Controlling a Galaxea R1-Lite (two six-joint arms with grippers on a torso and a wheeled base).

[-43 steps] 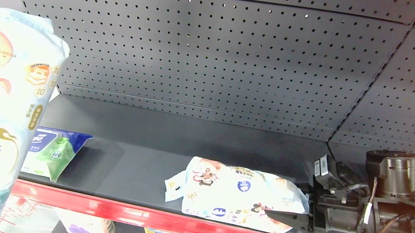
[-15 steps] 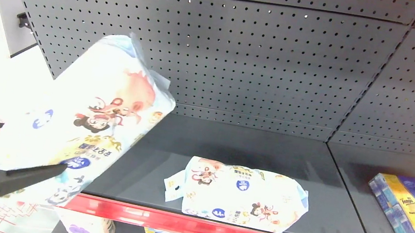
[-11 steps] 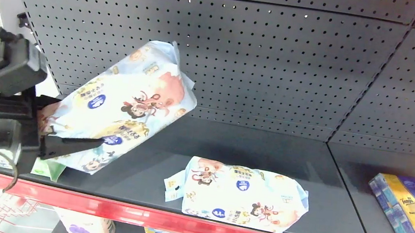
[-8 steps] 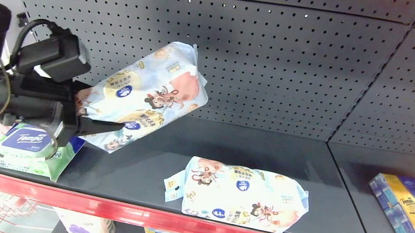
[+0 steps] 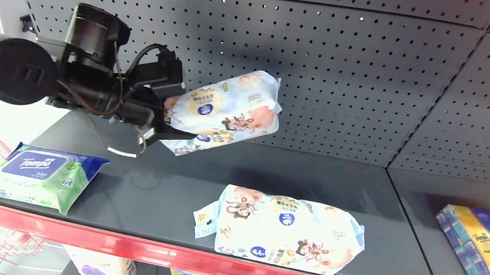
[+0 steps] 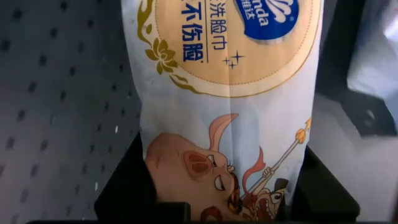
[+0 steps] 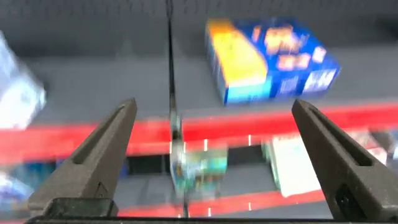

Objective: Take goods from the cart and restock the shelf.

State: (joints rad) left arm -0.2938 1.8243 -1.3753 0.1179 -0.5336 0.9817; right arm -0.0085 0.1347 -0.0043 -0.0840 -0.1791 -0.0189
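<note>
My left gripper (image 5: 170,123) is shut on one end of a pale blue cartoon-printed tissue pack (image 5: 229,109), held in the air above the back left of the dark shelf (image 5: 296,177), close to the pegboard. In the left wrist view the same pack (image 6: 227,106) sits between the black fingers (image 6: 127,186). A second, matching pack (image 5: 285,230) lies flat near the shelf's red front edge (image 5: 209,263). My right gripper (image 7: 217,162) is open and faces the shelf front from outside, with nothing between its fingers.
A green and blue wipes pack (image 5: 39,174) lies at the shelf's front left. A blue and yellow box (image 5: 489,245) rests on the neighbouring shelf section to the right, also seen as the box (image 7: 270,59) from the right wrist. More goods stand on the lower shelf (image 5: 99,270).
My left arm has carried the tissue pack from the near left down and rightward over the shelf toward the pegboard. My right arm has withdrawn from the lying pack and left the head view.
</note>
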